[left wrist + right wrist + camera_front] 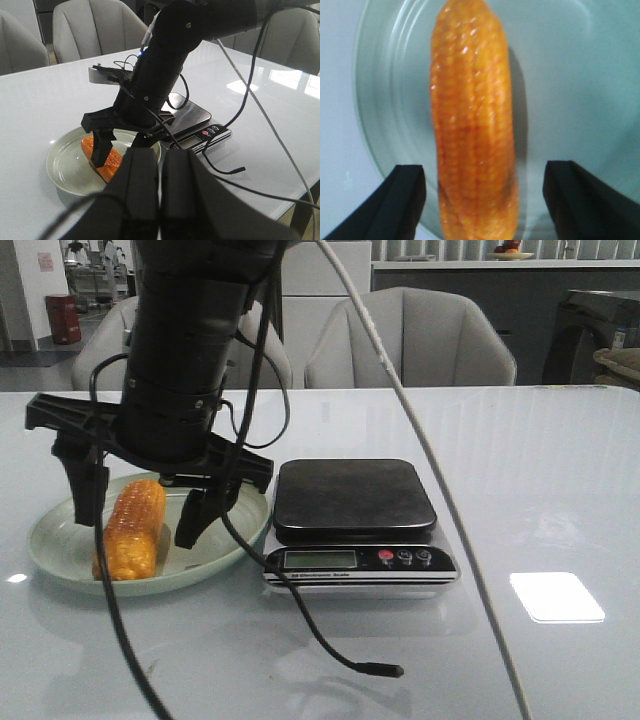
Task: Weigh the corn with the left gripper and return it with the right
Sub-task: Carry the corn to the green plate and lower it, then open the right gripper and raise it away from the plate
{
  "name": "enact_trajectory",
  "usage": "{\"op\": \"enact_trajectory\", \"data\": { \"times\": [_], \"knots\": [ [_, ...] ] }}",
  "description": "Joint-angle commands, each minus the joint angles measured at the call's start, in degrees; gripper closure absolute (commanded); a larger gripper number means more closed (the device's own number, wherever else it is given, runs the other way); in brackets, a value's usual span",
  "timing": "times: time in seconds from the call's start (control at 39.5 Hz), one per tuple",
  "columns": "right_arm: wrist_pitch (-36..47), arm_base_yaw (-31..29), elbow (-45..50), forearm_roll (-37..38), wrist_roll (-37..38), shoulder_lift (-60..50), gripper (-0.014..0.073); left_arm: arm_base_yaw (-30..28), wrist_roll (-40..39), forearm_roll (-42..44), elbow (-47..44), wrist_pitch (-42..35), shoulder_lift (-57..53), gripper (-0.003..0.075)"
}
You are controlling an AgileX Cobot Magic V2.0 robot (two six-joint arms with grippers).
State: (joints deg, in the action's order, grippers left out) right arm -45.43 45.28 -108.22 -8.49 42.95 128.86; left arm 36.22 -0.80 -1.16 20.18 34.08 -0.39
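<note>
The orange-yellow corn (133, 530) lies on a pale green plate (55, 550) at the table's left. My right gripper (138, 532) hangs over the plate, open, one jaw on each side of the cob and not touching it. The right wrist view shows the corn (472, 125) between the spread black fingers (405, 195). My left gripper (160, 156) is shut and empty, held back on the near side of the plate, and is out of the front view. From there I see the right arm over the corn (114, 164) and the plate (62, 172).
A black kitchen scale (352, 495) with nothing on its platform stands just right of the plate, display toward me; it also shows in the left wrist view (192, 114). A loose black cable end (385, 670) lies on the table. A white cable (450, 500) crosses in front. Grey chairs stand behind.
</note>
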Motion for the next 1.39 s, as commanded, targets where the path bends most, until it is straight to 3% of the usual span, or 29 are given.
{"op": "enact_trajectory", "data": {
  "times": [0.0, 0.33, 0.61, 0.76, 0.91, 1.09, 1.37],
  "knots": [
    [0.6, -1.5, -2.7, 0.4, -0.1, -5.2, 0.0002, 0.3, -0.1, 0.0, 1.6, -4.8, -0.5, 0.0606],
    [-9.3, -4.6, -2.8, 0.4, -12.0, -12.2, 0.0002, 0.3, -0.1, 0.0, 1.6, -4.8, -0.5, 0.0606],
    [-23.8, -10.8, -2.6, -2.0, -30.2, -16.5, 0.0002, 0.3, -0.1, 0.0, 1.6, -4.8, -0.5, 0.0606],
    [-27.2, -14.2, -2.4, -5.3, -41.2, -18.6, 0.0002, 0.3, -0.1, 0.0, 1.6, -4.8, -0.5, 0.0606],
    [-24.5, -17.6, 1.3, -11.1, -47.7, -22.8, 0.0002, 0.3, -0.1, 0.0, 1.6, -4.8, -0.5, 0.0606],
    [-18.0, -20.3, 10.6, -12.3, -52.4, -30.5, 0.0002, 0.3, -0.1, 0.0, 1.6, -4.8, -0.5, 0.0606],
    [0.0, -20.7, 31.2, -12.3, -55.4, -48.5, 0.0002, 0.3, -0.1, 0.0, 1.6, -4.8, -0.5, 0.0606]
  ]
}}
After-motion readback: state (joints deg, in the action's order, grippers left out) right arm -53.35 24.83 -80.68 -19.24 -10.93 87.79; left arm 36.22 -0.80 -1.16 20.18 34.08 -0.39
